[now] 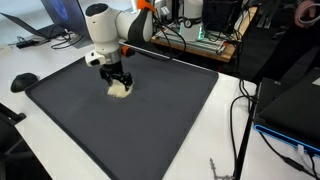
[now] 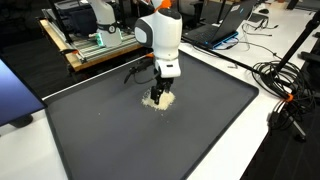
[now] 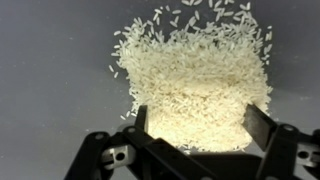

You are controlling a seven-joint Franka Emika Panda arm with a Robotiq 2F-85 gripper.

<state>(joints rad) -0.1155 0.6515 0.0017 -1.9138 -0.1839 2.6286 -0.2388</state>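
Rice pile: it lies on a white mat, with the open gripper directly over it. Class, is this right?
Not quite. The mat is dark grey, not white, as both exterior views show. The rice pile does lie on it, with the open gripper directly over it.

Nothing here can be read: no lettering, label, brand or number shows clearly on the arm (image 2: 160, 35), the dark mat (image 2: 200, 130) or the laptop (image 1: 55, 15) behind
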